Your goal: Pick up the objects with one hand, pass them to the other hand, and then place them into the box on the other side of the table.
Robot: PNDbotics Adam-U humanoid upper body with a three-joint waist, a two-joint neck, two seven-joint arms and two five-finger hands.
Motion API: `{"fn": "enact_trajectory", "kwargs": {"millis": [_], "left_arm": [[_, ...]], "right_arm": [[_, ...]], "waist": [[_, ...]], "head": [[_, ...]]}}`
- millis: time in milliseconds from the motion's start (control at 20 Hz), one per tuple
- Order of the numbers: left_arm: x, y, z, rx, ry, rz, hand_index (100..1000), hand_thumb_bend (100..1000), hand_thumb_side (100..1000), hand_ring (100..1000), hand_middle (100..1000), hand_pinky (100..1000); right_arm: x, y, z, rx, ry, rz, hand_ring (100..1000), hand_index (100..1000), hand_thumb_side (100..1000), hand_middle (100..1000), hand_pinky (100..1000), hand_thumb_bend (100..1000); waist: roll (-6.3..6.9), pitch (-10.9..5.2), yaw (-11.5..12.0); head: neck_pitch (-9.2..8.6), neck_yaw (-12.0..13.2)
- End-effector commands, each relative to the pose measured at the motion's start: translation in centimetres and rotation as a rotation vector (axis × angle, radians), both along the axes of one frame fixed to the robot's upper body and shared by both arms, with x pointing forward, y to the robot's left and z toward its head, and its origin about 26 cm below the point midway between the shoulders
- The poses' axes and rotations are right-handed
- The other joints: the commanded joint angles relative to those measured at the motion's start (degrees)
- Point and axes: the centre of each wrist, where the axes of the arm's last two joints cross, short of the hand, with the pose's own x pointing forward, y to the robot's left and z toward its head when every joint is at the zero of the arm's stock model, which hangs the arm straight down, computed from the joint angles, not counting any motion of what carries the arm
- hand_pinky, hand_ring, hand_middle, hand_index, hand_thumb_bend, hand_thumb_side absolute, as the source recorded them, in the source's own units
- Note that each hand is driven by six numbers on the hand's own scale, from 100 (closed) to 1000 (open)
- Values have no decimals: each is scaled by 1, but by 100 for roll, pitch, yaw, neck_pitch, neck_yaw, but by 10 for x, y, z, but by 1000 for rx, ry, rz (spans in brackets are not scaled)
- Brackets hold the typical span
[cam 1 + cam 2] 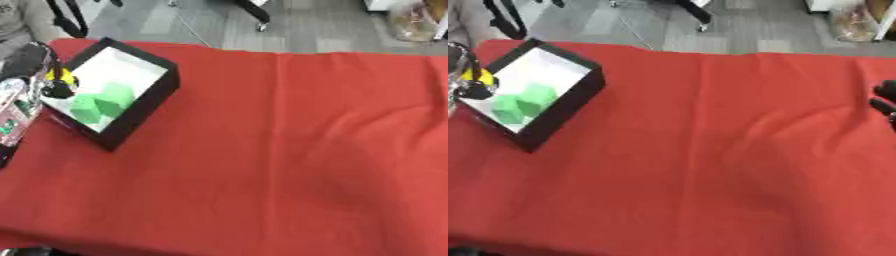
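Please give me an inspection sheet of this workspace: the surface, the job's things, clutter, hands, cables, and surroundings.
Surface: red cloth covers the table, wrinkled, mostly bare.
Job's things: black box with white inside at the left; two green blocks lie in it; a yellow thing at the box's left rim.
Clutter: nothing seen on the cloth.
Hands: left hand over the box's left edge, at the yellow thing, grip unclear; right hand at the right edge, only partly seen.
Cables: a thin one on the floor beyond the table.
Surroundings: grey floor beyond the table, a plastic bag top right.
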Motion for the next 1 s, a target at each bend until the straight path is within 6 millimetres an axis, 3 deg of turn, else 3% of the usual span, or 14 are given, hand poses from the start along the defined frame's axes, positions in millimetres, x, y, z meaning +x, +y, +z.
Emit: {"fn": "enact_trajectory", "kwargs": {"millis": [50,250,400,450,500,800,1000], "left_arm": [[2,-1,17,9,1,-44,478,313,218,625,573,680],[3,-5,18,-3,50,-75,542,374,361,645,591,689],[4,-5,17,-16,86,-68,730,437,595,683,653,712],[4,-5,16,-21,91,-63,730,437,595,683,653,712],[4,-5,17,-25,91,-53,786,463,757,713,701,726],[3,-2,18,-61,49,11,846,432,941,764,770,752],[-2,-7,31,-130,-79,17,839,366,948,778,786,750]], "right_arm": [[-1,-1,9,-6,-32,0,794,818,815,701,822,261],[-1,-1,9,-7,-31,1,794,817,815,701,822,260],[-1,-2,9,-7,-29,0,794,817,816,700,822,259],[0,-2,9,-7,-29,-1,794,817,816,700,822,259],[0,-2,9,-7,-29,-1,794,817,816,700,822,259],[-1,-2,8,-8,-26,-3,794,815,816,700,821,258],[-1,-2,8,-7,-25,-6,794,810,809,700,821,257]], "waist": [[83,-172,-7],[77,-169,-4],[71,-171,-1],[70,-171,0],[70,-173,3],[71,-177,13],[64,-170,36]], "head": [[-10,-14],[-10,-20],[-10,-14],[-10,-14],[-10,-15],[-10,-20],[-10,-25]]}}
